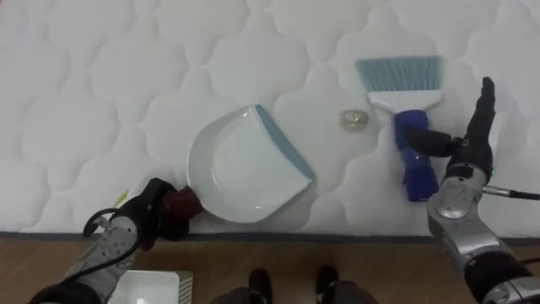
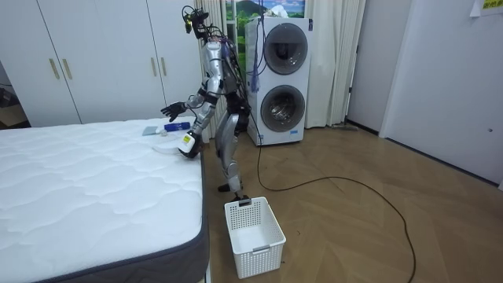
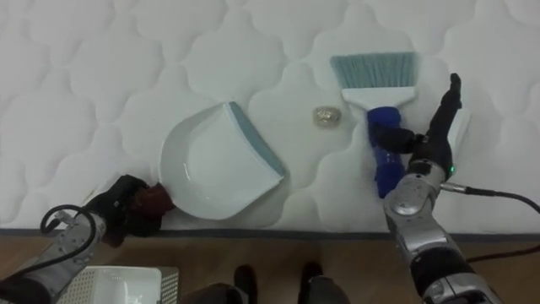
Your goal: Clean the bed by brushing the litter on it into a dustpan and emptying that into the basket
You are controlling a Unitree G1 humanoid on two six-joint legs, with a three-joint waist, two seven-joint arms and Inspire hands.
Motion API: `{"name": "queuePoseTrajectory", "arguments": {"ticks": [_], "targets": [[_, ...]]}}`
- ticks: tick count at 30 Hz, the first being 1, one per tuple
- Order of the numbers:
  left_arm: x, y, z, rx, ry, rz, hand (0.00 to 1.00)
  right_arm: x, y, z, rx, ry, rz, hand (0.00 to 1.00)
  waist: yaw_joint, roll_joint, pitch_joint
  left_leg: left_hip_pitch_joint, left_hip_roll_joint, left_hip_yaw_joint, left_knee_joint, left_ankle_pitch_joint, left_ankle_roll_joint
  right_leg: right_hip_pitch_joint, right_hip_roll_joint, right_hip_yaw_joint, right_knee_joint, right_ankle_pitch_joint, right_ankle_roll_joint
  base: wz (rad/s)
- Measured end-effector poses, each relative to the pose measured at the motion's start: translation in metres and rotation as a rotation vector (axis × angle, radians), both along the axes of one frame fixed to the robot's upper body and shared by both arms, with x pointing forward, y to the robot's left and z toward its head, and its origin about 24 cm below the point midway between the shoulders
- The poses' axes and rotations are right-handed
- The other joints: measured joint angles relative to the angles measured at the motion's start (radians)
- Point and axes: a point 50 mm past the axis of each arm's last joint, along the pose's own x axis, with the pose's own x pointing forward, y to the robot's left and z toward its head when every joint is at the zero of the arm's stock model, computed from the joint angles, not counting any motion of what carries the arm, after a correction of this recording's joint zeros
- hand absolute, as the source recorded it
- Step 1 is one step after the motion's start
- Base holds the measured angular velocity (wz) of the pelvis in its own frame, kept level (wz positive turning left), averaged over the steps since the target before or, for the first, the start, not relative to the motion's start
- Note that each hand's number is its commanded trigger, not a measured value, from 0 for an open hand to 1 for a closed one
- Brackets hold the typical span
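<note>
Bed's quilted top carries the cleaning kit near its front edge. The left hand is clenched round the dark red handle of the white dustpan, whose lip faces a small crumpled scrap, likely to receive it. Beyond the scrap the brush lies flat. The right hand is released beside it, fingers straight and thumb across the blue handle, apparently ready to grasp.

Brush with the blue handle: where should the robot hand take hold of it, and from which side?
Grip the blue handle, not the bristles. The brush lies flat on the mattress, bristles away from the robot, handle toward the near edge. Probably best come from above on the right, where the open right robot hand sits beside it, thumb across the handle.
</note>
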Motion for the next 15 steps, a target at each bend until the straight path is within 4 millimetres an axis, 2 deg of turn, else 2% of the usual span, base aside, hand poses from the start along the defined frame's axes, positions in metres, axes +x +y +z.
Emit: {"name": "queuePoseTrajectory", "arguments": {"ticks": [15], "targets": [[-0.0019,-0.0015,-0.0022,0.011,0.011,-0.01,1.0,-0.0053,-0.0027,-0.0096,0.046,0.046,0.003,0.0,-0.012,0.001,-0.0004,0.002,0.001,0.0,0.007,0.0,0.0,0.003,0.0,0.0,0.004,0.0,0.0,0.0]]}}
